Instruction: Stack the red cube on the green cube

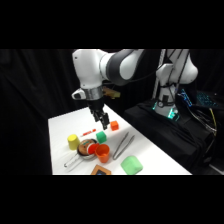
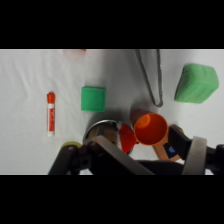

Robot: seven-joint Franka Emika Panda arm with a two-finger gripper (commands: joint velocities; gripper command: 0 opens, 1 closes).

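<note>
The gripper (image 1: 103, 123) hangs empty, and it's wide open. Beside it sits the red cube (image 1: 114, 126), the green cube (image 1: 102, 137) just below. Descending carelessly might nudge the orange cup (image 1: 102, 152).

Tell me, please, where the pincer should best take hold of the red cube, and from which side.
Probably from straight above, closing on two opposite upright faces of the red cube. It sits flat on the table, apart from the green cube, with free space around it.
</note>
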